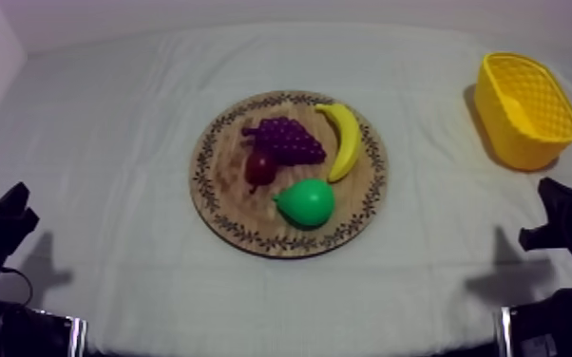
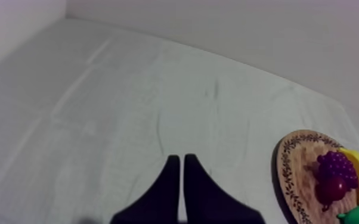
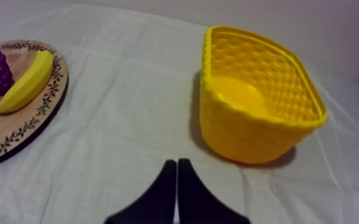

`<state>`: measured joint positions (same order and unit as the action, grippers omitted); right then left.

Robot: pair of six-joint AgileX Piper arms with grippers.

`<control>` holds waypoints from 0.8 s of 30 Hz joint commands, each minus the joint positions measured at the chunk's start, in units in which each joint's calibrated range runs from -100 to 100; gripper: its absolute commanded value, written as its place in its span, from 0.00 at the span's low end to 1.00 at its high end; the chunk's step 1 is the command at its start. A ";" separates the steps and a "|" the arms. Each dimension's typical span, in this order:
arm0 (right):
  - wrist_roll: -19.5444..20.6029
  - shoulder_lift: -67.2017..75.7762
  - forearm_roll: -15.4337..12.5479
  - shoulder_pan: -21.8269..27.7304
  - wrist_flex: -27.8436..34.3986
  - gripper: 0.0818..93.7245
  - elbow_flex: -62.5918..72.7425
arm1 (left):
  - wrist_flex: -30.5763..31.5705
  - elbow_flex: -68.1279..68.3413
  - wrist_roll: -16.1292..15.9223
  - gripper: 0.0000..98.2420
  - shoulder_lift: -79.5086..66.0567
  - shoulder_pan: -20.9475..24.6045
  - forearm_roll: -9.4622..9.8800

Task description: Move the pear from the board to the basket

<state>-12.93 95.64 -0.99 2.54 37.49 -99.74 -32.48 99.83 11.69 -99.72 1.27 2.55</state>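
Nearest, the left end effector (image 2: pixel 179 159) and right end effector (image 3: pixel 176 162) rest low, fingers pressed together, empty. The pear (image 1: pixel 306 202) lies by the wooden board's (image 1: pixel 219 169) near rim, easily reached. The yellow basket (image 1: pixel 510 133) stands far right, likely favouring the right arm.

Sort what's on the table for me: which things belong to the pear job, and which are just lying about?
For the job:
pear, lying on the wooden board
yellow basket, empty, at the table's right side

Just lying about:
banana
bunch of grapes
small red fruit
All three share the board with the pear.
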 commanded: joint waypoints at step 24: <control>1.57 -4.05 -1.70 0.46 2.03 0.00 8.64 | -0.01 -0.05 0.02 0.00 -0.02 0.00 0.01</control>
<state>-10.99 93.66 -2.07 3.03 39.27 -94.79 -32.48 99.83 11.71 -99.72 1.27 2.55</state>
